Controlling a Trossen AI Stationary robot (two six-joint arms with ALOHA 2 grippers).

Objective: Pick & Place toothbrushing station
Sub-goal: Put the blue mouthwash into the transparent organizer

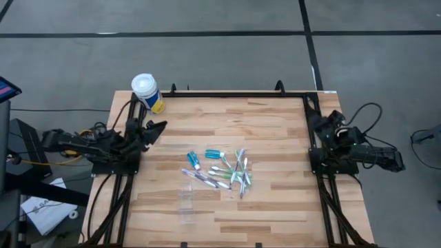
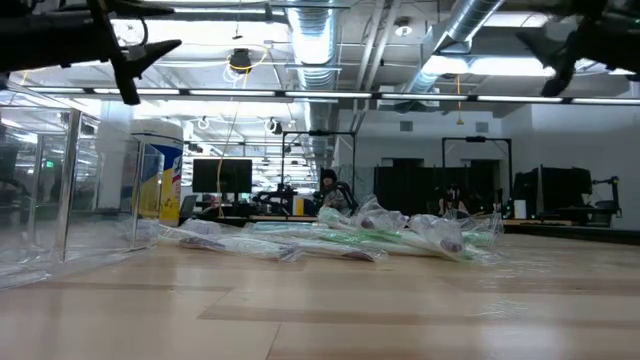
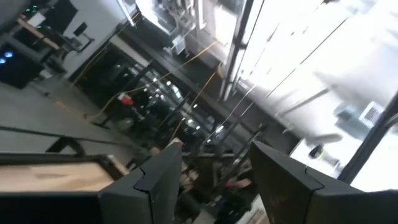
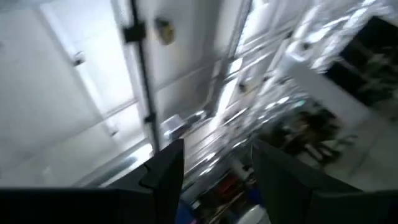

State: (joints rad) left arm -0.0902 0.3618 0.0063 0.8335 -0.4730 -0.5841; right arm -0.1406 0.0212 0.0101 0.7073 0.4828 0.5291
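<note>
Several slim toothbrushes in clear wrappers, pale green, purple and white (image 1: 234,172), lie in a loose pile at the table's middle, and they also show in the low view (image 2: 390,235). Small teal-and-white tubes (image 1: 215,153) lie beside them. The see-through plastic holder (image 1: 186,198) stands near the pile toward the near edge and shows in the low view (image 2: 40,190). My left gripper (image 1: 157,128) is open and empty at the table's left edge, raised, as its wrist view shows (image 3: 214,162). My right gripper (image 1: 321,121) is open and empty at the right edge (image 4: 217,155).
A big white-lidded canister with a yellow label (image 1: 147,92) stands at the far left corner, close to my left gripper, and shows in the low view (image 2: 160,180). A black frame (image 1: 227,93) runs along the table's edges. Bare wood lies to the right of the pile.
</note>
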